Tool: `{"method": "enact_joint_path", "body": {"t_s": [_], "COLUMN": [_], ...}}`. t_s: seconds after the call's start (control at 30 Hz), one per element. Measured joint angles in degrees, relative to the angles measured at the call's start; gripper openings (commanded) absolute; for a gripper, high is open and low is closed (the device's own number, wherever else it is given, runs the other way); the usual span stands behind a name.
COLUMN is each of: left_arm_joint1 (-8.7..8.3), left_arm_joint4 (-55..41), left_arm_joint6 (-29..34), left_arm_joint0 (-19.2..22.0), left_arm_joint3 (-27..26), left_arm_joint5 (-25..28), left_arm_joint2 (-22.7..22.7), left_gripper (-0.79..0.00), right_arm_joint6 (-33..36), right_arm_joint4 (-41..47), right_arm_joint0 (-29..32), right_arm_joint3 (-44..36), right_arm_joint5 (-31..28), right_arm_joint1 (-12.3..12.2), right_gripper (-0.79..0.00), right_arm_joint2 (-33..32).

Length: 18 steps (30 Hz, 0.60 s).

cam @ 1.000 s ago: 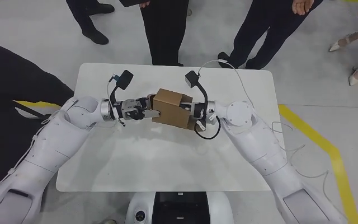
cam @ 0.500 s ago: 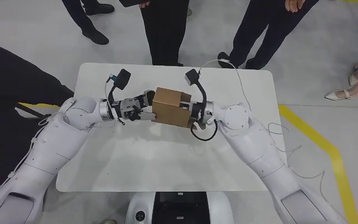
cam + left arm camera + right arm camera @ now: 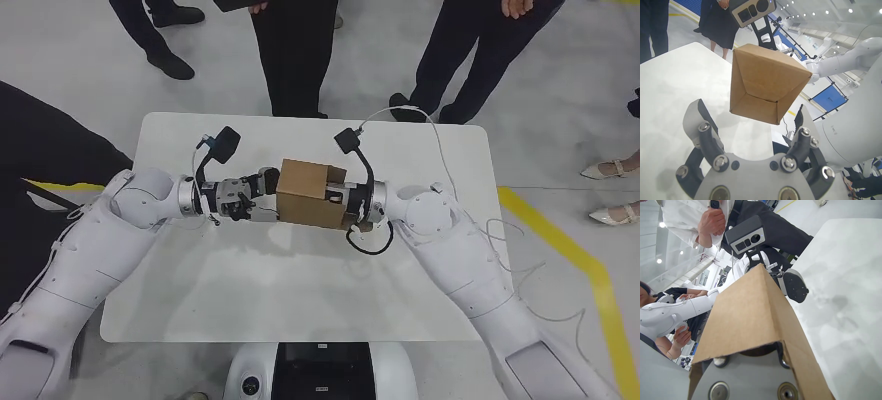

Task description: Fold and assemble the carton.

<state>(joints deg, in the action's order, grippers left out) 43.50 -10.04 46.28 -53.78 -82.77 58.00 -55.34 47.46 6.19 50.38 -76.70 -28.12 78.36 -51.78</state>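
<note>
Status: carton [image 3: 308, 193] is popped up into a box shape and held clear of the worktop [image 3: 300, 290], over its far middle, long axis running left to right

- right gripper [image 3: 347, 203] is at the carton's right end, jaws pinching a carton wall; most of the fingers are hidden behind cardboard, so we judge the grip from the box hanging free
- left gripper [image 3: 265, 196] is just beside the left end, jaws spread wide, not touching
- in the left wrist view the end facing us is closed by folded flaps that meet at a seam, but we can't tell whether it's locked; the far end is open

We'd call it roughly halfway: body erected, one end probably done. What's left is closing the open right end and setting the box down. We can't tell what flaps that end has

Surface: white worktop with rounded corners, faint smudges. A white cable [image 3: 420, 120] loops over its far right corner

Room: grey floor, yellow floor line [image 3: 570, 250] off the right edge, blue panels [image 3: 831, 94] and ceiling spots behind
</note>
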Motion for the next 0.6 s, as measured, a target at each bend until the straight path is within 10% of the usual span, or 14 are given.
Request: {"method": "enact_joint_path", "body": {"t_s": [0.6], "left_arm_joint1": [0.78], "left_arm_joint4": [2.45], "left_arm_joint6": [-0.06], "left_arm_joint0": [1.12], "left_arm_joint3": [-2.72], "left_arm_joint5": [0.0], "left_arm_joint2": [-0.67], "left_gripper": [0.0], "right_arm_joint6": [3.34], "right_arm_joint4": [2.8], "right_arm_joint0": [-1.81], "right_arm_joint3": [1.38], "right_arm_joint5": [0.01], "right_arm_joint1": [0.2], "right_gripper": [-0.785], "right_arm_joint2": [0.75]}}
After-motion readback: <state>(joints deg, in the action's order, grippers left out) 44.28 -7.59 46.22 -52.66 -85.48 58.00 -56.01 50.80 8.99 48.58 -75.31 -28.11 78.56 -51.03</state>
